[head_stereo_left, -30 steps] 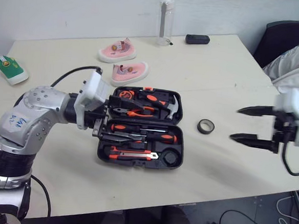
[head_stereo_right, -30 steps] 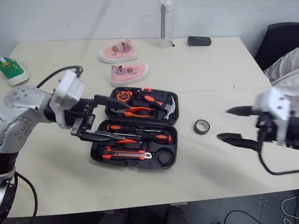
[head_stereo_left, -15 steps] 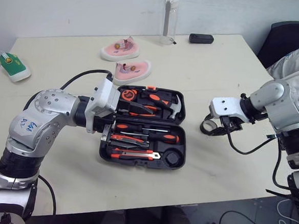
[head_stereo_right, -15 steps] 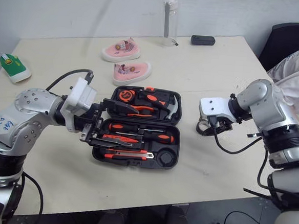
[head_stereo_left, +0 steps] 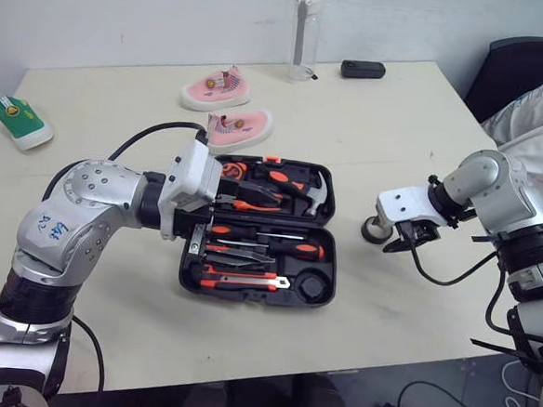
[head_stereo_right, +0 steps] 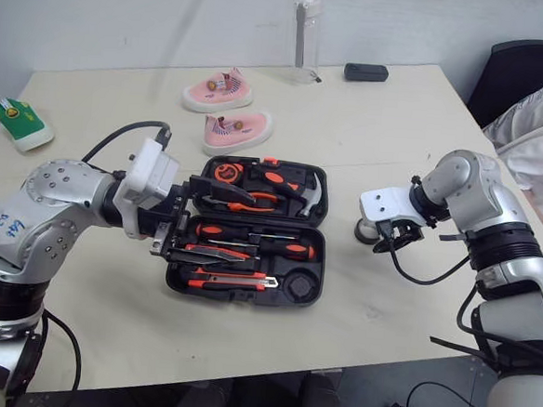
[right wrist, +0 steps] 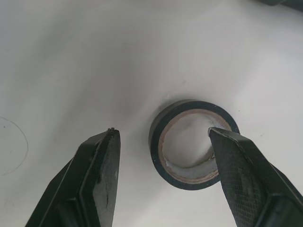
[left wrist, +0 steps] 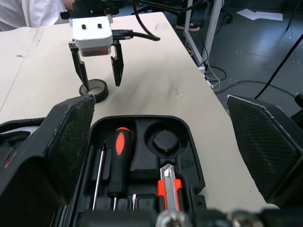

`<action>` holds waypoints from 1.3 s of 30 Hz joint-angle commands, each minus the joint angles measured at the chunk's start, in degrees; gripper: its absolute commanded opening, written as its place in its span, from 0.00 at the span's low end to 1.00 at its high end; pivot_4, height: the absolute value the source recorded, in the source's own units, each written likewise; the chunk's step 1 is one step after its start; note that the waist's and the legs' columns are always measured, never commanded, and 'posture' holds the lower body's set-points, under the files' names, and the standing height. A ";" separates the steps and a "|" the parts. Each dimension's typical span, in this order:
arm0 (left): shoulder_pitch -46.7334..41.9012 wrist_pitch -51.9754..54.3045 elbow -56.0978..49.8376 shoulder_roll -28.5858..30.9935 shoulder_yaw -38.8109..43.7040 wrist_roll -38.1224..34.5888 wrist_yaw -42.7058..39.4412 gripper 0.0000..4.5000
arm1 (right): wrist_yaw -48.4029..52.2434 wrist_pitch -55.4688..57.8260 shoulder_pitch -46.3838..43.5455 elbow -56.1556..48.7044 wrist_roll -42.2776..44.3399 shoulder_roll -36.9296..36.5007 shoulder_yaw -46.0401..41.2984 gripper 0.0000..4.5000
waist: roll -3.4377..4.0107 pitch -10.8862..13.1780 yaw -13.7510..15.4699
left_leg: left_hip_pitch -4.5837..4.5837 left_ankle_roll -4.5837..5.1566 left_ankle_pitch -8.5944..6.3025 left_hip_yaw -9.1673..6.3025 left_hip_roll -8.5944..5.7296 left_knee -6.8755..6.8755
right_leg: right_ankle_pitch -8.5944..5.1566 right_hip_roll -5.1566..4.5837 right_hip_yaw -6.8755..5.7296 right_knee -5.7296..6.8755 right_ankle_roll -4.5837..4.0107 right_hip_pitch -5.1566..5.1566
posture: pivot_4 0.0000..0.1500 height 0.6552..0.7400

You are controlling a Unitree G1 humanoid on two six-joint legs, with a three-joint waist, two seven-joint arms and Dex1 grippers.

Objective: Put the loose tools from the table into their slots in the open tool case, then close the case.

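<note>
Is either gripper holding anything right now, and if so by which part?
Nothing is held. The right gripper is open at the tape roll, not closed on it; the left gripper is open over the tool case.

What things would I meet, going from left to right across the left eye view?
green shoe → open tool case → roll of black tape → black chair

Cream rectangular table [head_stereo_left: 399,110] before a plain white wall [head_stereo_left: 127,7]; black padded office chair [head_stereo_left: 528,63] at the table's far right corner; grey tiled floor [left wrist: 265,45] beside the table.
</note>
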 commanded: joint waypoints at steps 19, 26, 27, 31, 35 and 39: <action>1.81 -0.23 -2.96 2.58 0.88 0.17 -1.56 1.00 | 3.96 14.06 3.81 -29.62 22.91 -8.07 1.65 0.00 | 0.07 0.04 -0.91 | -0.18 -0.04 -0.02 -0.02 0.15 0.04 | 0.00 -0.03 -0.03 0.46 0.00 -0.36 | 1.00 0.85; 4.80 -2.91 -2.84 5.36 -1.28 2.72 -5.68 1.00 | 3.74 22.93 8.09 -48.02 26.80 -6.12 3.29 0.00 | 0.06 0.05 -0.79 | -0.22 -0.04 -0.07 -0.05 0.05 0.24 | 0.00 -0.10 -0.05 0.40 0.00 -0.31 | 1.00 0.85; 5.14 -3.29 -2.84 5.54 -1.61 3.07 -5.98 1.00 | 3.57 23.77 8.51 -49.10 26.52 -5.27 3.49 0.00 | 0.06 0.05 -0.80 | -0.22 -0.03 -0.07 -0.04 0.05 0.24 | 0.00 -0.10 -0.03 0.46 -0.01 -0.33 | 1.00 0.85; 6.03 -3.75 -3.40 5.89 -2.47 3.81 -6.79 1.00 | 3.07 23.83 9.37 -50.24 23.75 -2.62 5.03 0.00 | 0.06 0.05 -0.72 | -0.26 0.01 -0.09 -0.05 0.06 0.24 | 0.00 -0.11 -0.03 0.57 0.00 -0.36 | 1.00 0.85; 6.01 -3.54 -3.97 5.77 -2.60 3.83 -6.67 1.00 | 3.29 22.28 9.69 -49.14 21.14 -1.10 5.74 0.00 | 0.05 0.05 -0.72 | -0.28 0.02 -0.10 -0.06 0.06 0.25 | 0.00 -0.12 -0.04 0.56 0.00 -0.35 | 1.00 0.85; 5.79 -3.35 -4.16 5.46 -2.60 3.74 -6.23 1.00 | 3.95 22.43 10.25 -49.60 21.06 -1.13 6.73 0.00 | 0.05 0.05 -0.82 | -0.28 0.02 -0.10 -0.06 0.06 0.25 | 0.00 -0.11 -0.04 0.56 0.00 -0.36 | 1.00 0.85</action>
